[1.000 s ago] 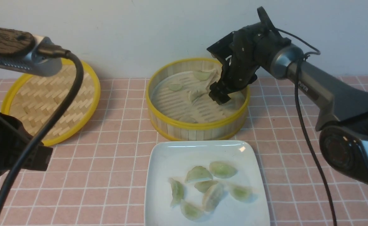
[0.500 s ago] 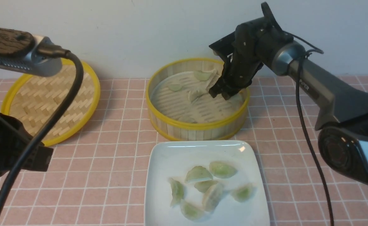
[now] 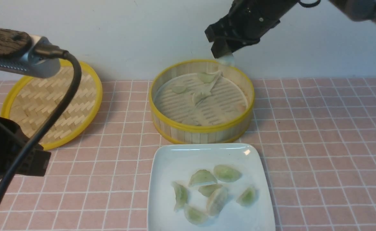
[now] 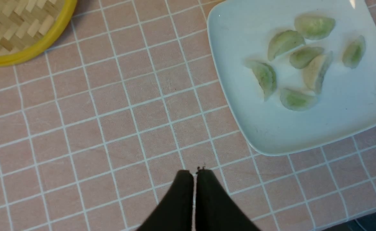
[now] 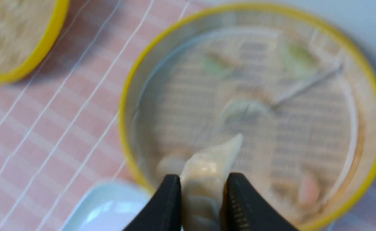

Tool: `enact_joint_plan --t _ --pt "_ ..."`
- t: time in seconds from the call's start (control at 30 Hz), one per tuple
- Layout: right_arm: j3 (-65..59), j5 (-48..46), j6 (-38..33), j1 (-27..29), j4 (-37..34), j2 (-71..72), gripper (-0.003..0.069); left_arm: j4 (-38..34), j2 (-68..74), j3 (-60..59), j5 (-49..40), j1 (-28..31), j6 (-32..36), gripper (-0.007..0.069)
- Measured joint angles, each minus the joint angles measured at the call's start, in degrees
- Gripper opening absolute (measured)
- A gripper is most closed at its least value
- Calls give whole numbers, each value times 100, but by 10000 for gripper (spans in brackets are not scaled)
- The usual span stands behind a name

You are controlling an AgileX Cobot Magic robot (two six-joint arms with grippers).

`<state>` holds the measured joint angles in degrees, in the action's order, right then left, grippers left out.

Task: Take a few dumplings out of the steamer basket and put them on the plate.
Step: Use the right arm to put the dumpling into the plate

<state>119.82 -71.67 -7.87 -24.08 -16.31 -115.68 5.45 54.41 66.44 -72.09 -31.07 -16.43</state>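
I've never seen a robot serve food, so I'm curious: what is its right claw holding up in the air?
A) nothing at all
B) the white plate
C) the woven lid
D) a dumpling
D: the right wrist view shows the right claw pinched on a pale dumpling, held above the steamer basket.
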Motion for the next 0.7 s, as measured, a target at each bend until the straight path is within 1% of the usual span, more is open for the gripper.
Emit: enact_joint_plan --t 0.03,0.2,0.27,0.3,0.33,0.4,0.47,0.53,0.6,0.63,0.67,0.7 --pt "-785 0 -48 -85 -23 442 165 7 -47 0 0 0 0 -6" --pt "-3216 22 0 -502 -69 1346 165 11 -128 0 0 0 0 -6" --pt "-3848 209 22 -702 -78 1404 165 11 -128 0 0 0 0 -6" --pt "-3904 283 22 -720 -78 1404 165 11 -128 0 0 0 6 -6" --pt "-4270 587 28 -837 -85 1351 165 11 -128 0 0 0 6 -6" --pt "-4494 823 34 -929 -90 1217 165 11 -128 0 0 0 34 -6" --pt "-4535 925 34 -959 -90 1091 180 18 -128 0 0 0 44 -6" --pt "-4541 995 34 -971 -91 964 234 12 -122 0 0 0 50 -6" --pt "-4541 1031 35 -971 -91 888 323 12 -122 0 0 0 50 -6" --pt "-4541 1031 35 -971 -91 880 342 12 -122 0 0 0 50 -6" --pt "-4470 1013 40 -971 -73 880 417 12 -122 0 0 0 50 -6" --pt "-4393 984 40 -971 -24 880 461 12 -122 0 0 0 50 -6"
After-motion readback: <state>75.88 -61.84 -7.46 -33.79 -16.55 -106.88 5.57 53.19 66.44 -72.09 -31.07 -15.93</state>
